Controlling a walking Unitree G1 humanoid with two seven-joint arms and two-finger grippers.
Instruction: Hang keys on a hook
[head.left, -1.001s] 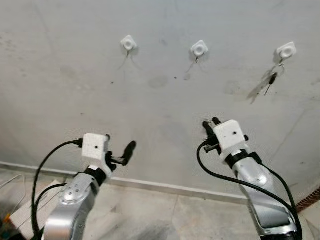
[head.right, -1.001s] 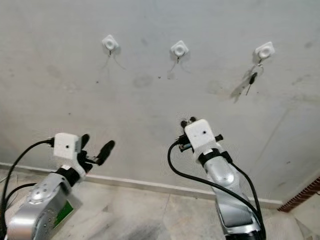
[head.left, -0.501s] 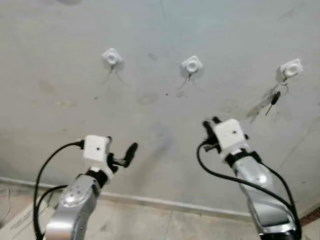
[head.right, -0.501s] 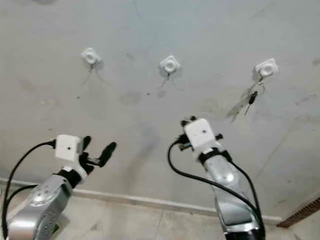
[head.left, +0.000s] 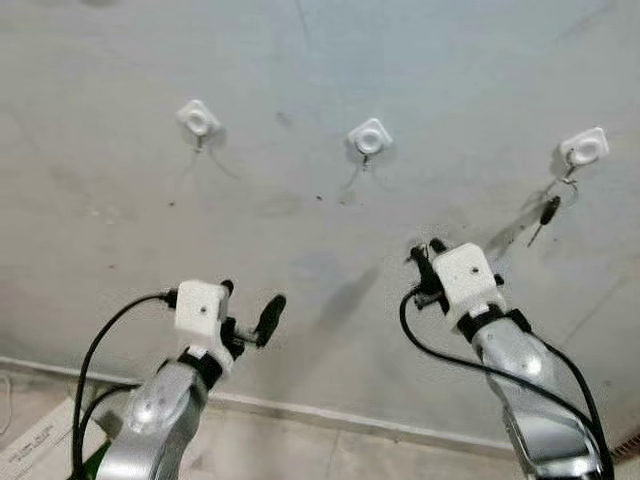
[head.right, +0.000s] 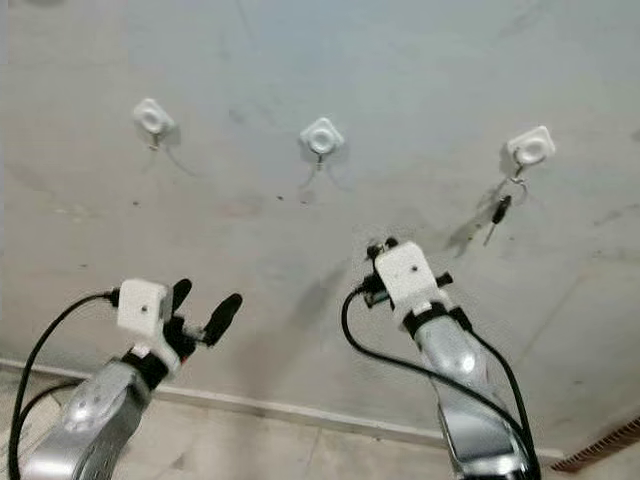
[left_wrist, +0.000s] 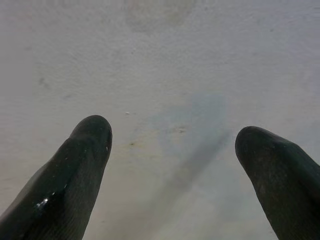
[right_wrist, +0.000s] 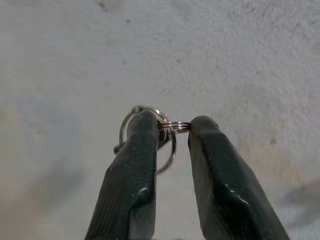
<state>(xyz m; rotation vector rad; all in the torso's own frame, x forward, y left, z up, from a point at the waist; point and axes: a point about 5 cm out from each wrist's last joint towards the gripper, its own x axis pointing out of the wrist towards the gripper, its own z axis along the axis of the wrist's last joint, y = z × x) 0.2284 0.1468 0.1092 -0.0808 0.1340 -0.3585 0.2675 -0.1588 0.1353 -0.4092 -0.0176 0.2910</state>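
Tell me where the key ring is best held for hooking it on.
Grip the key ring by one side of its loop, as the right gripper does, jaws pinching the wire edge-on. That leaves most of the loop open beyond the fingers to slip over the middle hook, probably from below.

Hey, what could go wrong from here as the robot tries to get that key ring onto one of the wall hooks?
1. The right hand pinches the silver metal key ring only at its fingertips, so it might slip out.
2. The right-most white square wall hook already carries a dark key; aiming there risks knocking it.
3. The middle white square wall hook has a small prong, easy to miss.
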